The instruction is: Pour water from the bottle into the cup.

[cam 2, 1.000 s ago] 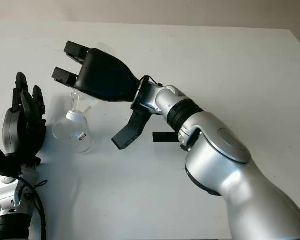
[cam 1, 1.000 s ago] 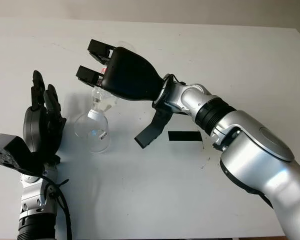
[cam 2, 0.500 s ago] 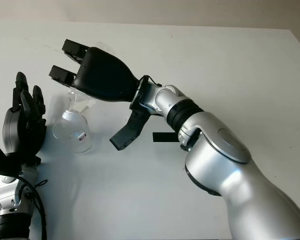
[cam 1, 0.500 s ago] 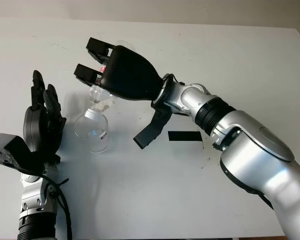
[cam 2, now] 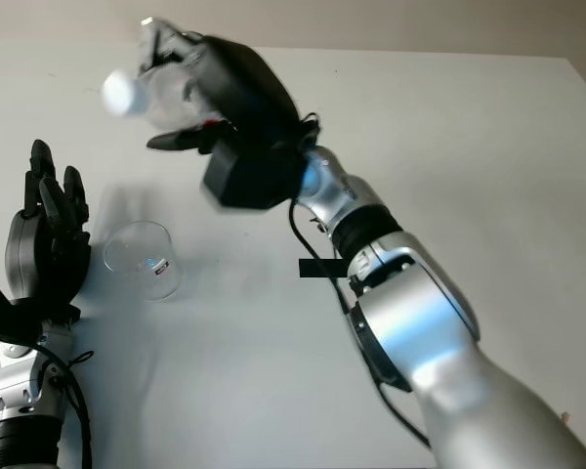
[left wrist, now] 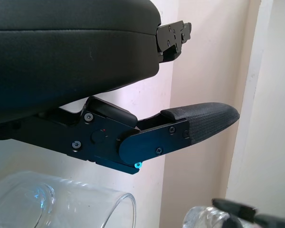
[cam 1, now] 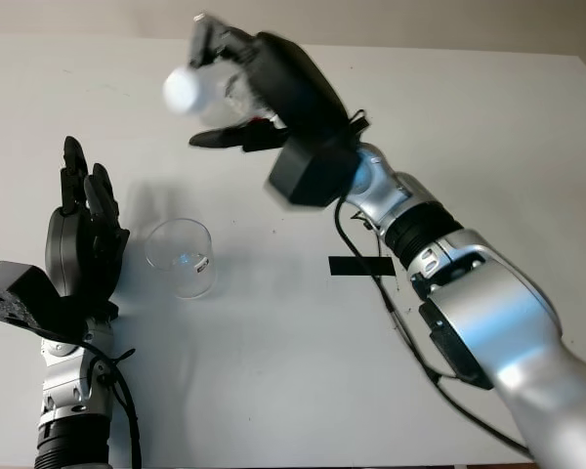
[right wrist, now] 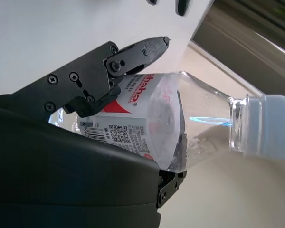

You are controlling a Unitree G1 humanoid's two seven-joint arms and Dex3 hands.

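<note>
Here the right hand (cam 1: 273, 83) is gripping the bottle (cam 1: 210, 88), holding it up well above the white table (cam 1: 488, 137) toward its far side. The bottle is lying roughly sideways in the grasp, its white cap (cam 1: 183, 90) pointing to the robot's left. In the right wrist view the fingers (right wrist: 109, 71) are wrapping around the labelled body of the bottle (right wrist: 171, 123), which is clear plastic with a red and white label, and the cap (right wrist: 273, 126) is sitting on the neck.

The cup (cam 1: 181, 256), a clear glass with a small sticker on its side, is standing upright on the table, nearer the robot than the bottle and a little to its left, apart from it. It is sitting just beside the left hand (cam 1: 78, 249), on that hand's right, without touching it. The left hand is open and holding nothing, held roughly level above the near left of the table with its fingers pointing away from the robot. In the left wrist view the rim of the cup (left wrist: 61, 204) is showing close under the hand's fingers (left wrist: 180, 133).

A short strip of black tape (cam 1: 361, 265) is lying flat on the table to the right of the cup, partly crossed by the right arm's cable
</note>
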